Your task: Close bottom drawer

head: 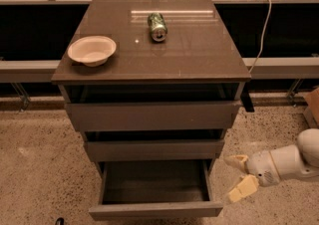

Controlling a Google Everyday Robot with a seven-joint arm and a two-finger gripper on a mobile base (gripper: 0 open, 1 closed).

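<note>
Items, listed from the left of the picture to the right.

1. bowl [92, 50]: pale, shallow, upright on the left part of the desk [199, 55], near its left edge.
2. can [158, 26]: green, lying on its side towards the back middle of the desk, well apart from the bowl.
3. top drawer [152, 115]: widest front, a dark gap above it, so it seems slightly out.
4. middle drawer [154, 150]: mid-width front, also out a little.
5. bottom drawer [155, 210]: lowest and narrowest, pulled far out towards the camera. Its shallow dark box looks empty. The flat front panel runs left to right across the picture, and closing travel is away from the camera, into the cabinet.
6. hand [238, 178]: low, just beside the right side of the bottom drawer, near its front corner but not touching it. The two tan fingers are spread apart with nothing between them.
7. arm [289, 162]: white, entering from the right edge above the speckled floor [40, 169].

Governing relation: the drawer's front panel lies to picture-left of the hand and slightly nearer the camera. The hand stands at the drawer's side, not before its face. Judgement: it would have to come round in front of the panel, then press along the drawer's depth.
</note>
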